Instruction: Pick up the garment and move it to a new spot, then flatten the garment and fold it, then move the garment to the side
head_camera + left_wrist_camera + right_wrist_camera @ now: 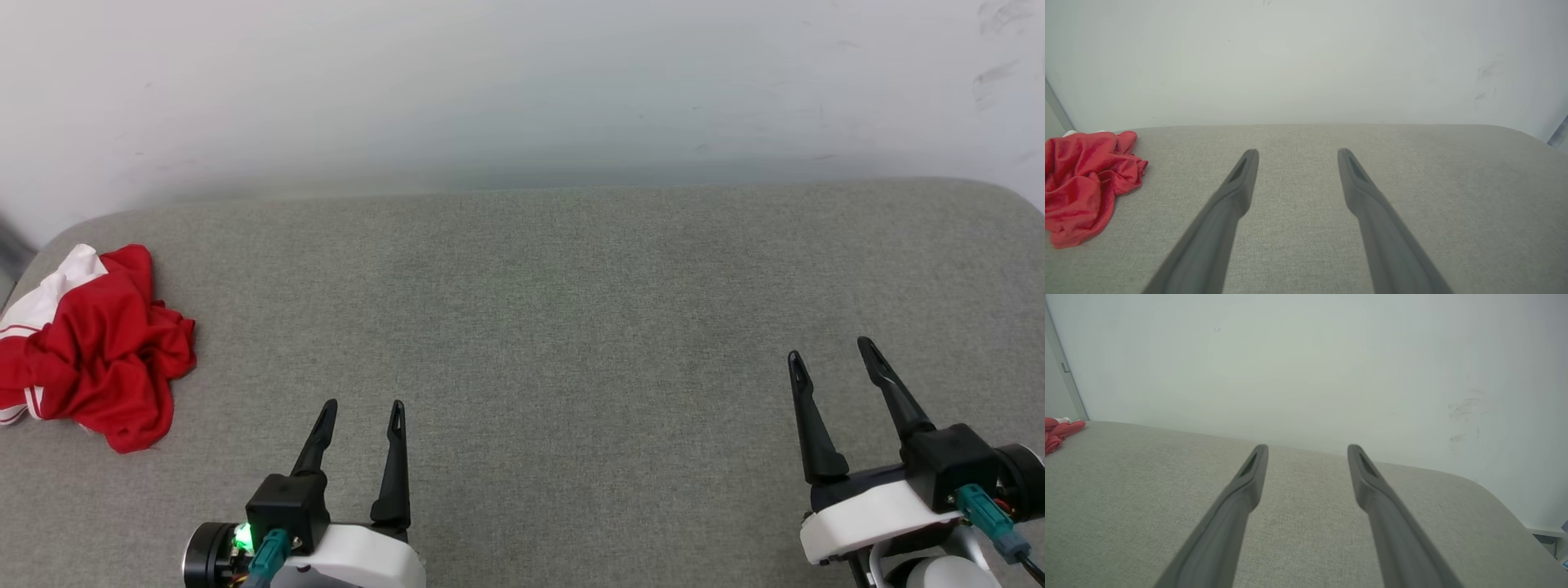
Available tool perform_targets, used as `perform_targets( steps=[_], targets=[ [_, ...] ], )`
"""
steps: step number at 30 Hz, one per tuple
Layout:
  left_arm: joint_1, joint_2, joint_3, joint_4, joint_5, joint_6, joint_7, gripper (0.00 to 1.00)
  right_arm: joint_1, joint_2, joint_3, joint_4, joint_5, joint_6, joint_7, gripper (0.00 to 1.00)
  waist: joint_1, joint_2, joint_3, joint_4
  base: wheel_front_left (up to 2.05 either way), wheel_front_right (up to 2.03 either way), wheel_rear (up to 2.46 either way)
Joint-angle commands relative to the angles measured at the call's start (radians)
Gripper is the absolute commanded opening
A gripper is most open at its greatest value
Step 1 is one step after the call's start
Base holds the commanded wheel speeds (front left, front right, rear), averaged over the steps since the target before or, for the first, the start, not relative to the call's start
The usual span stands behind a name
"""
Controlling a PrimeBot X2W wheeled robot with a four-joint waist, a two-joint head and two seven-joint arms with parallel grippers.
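The left gripper [363, 406], two long, tapering dark fingers [1237, 183] on a black and white wrist housing with a green light, has its jaws spread wide and holds nothing. It hovers at the near edge of the grey padded surface [571, 327]. The right gripper [829, 351] has the same build. It sits well off to the right, is likewise wide open and empty, and its fingers lean slightly leftward in the head view. In both wrist views each matte finger narrows to a rounded tip with a slim slot just below it.

The red jersey of thin, slightly shiny fabric with white panels and striped trim [106, 343] lies crumpled in a loose, deeply creased heap at the far left end of the surface, near its rounded back corner. It is well apart from the left gripper and farther still from the right. No print can be read in the folds.

The surface is covered in a finely woven, heathered grey cloth, flat and smooth, with softly rounded corners. Behind it rises a plain pale wall [522, 82] with a few faint dark scuffs near its upper right.
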Motion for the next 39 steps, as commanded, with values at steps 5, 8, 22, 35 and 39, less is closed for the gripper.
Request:
perform_targets(
  steps=[5,8,22,35,39],
  targets=[
    [0.010,-0.023,0.030,-0.023,0.010,-0.022,-0.018,1.00,0.001,-0.001,0.004,-0.018,0.002,0.000,-0.017,1.00,-0.0001,0.0000,0.001,0.000,0.00,0.00,0.00],
    [0.024,-0.045,0.059,-0.029,0.021,-0.048,-0.023,1.00,0.007,-0.001,0.001,-0.018,0.020,0.000,-0.024,1.00,-0.0001,0.0000,0.000,0.001,0.00,0.00,0.00],
    [0.068,-0.135,0.188,-0.006,0.113,-0.200,-0.051,1.00,0.017,-0.001,-0.014,0.037,0.081,0.000,-0.050,1.00,-0.0001,0.0000,-0.004,0.000,0.00,0.00,0.00],
    [0.081,-0.153,0.213,0.020,0.212,-0.255,-0.069,1.00,0.013,-0.001,-0.008,0.059,0.035,0.000,-0.067,1.00,-0.0001,0.0000,-0.002,0.001,0.00,0.00,0.00],
    [0.079,-0.154,0.214,0.026,0.217,-0.260,-0.068,1.00,0.011,-0.001,-0.009,0.064,0.038,0.000,-0.067,1.00,-0.0001,0.0000,-0.001,0.002,0.00,0.00,0.00]
  ],
)
